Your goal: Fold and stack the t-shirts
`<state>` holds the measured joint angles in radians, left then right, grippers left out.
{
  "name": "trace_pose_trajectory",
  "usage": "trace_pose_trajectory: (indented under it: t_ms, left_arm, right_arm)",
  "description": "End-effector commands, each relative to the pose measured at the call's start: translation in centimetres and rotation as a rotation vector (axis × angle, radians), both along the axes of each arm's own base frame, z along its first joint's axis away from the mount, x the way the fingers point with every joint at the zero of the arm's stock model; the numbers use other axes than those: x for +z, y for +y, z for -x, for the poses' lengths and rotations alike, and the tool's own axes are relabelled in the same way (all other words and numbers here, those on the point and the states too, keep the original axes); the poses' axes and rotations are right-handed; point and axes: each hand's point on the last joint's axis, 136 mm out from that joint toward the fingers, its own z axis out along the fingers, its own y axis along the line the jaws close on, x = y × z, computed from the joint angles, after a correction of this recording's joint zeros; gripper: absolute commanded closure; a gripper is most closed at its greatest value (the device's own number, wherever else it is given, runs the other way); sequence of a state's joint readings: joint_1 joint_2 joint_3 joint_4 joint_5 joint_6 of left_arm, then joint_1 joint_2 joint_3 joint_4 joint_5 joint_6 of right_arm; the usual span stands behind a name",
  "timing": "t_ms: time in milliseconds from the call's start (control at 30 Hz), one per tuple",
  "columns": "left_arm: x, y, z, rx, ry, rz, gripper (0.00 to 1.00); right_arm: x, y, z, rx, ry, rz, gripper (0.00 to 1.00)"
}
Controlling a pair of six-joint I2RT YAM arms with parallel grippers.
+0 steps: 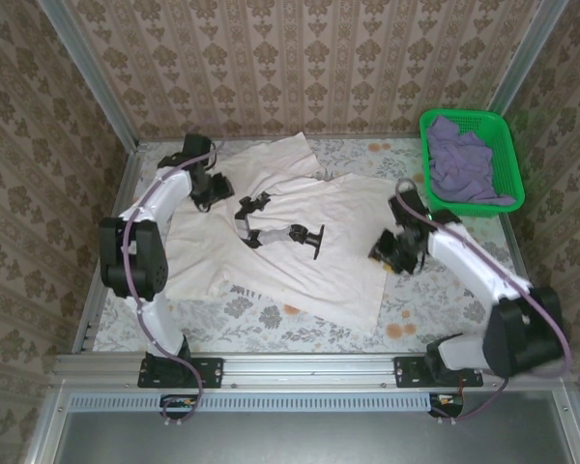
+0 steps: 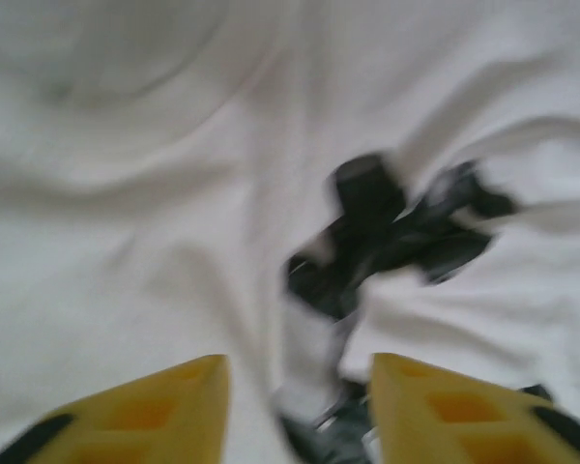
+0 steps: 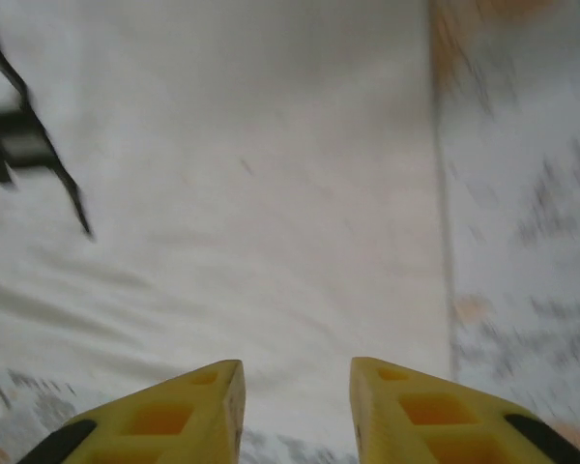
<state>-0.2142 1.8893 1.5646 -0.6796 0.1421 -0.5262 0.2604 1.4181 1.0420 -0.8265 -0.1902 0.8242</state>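
The cream-white t-shirt point(image 1: 280, 246) lies spread and wrinkled across the middle of the table, its black chest print point(image 1: 282, 232) bunched near the centre. My left gripper point(image 1: 216, 193) hovers over the shirt's upper left part, open, with nothing between its yellow fingers point(image 2: 145, 416); the crumpled print point(image 2: 387, 232) shows just ahead of them. My right gripper point(image 1: 387, 249) is at the shirt's right edge, open, over plain white cloth point(image 3: 271, 242). The lavender-purple t-shirt point(image 1: 459, 159) sits crumpled in the green basket.
The green mesh basket point(image 1: 503, 145) stands at the back right corner. Floral tablecloth point(image 1: 435, 300) shows bare to the right and front of the shirt. Patterned walls with metal posts enclose the table on three sides.
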Motion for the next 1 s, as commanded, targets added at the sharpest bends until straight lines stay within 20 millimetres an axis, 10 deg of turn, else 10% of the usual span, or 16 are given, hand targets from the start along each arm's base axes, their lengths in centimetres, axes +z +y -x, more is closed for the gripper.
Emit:
trace_pose_trajectory:
  t_ms: [0, 200, 467, 600, 967]
  left_arm:
    - [-0.1, -3.4, -3.6, -0.097, -0.075, 0.046, 0.67]
    - [-2.1, -8.8, -10.0, -0.206, -0.116, 0.141, 0.64]
    - [-8.8, -9.2, -16.3, -0.156, -0.096, 0.134, 0.60]
    - [-10.9, -6.8, -17.1, -0.032, -0.054, 0.096, 0.60]
    - [-12.5, 7.9, -14.4, 0.331, 0.106, -0.176, 0.60]
  right_arm:
    - [-0.1, -1.1, -7.1, 0.019, -0.116, 0.140, 0.70]
    - [-3.6, -1.9, -15.3, 0.024, -0.125, 0.253, 0.82]
    - [-6.5, -5.1, -19.2, 0.032, -0.078, 0.323, 0.84]
    - [-7.7, -6.0, -20.0, 0.045, -0.035, 0.312, 0.84]
    - [-10.6, -5.1, -23.5, 0.051, -0.014, 0.241, 0.79]
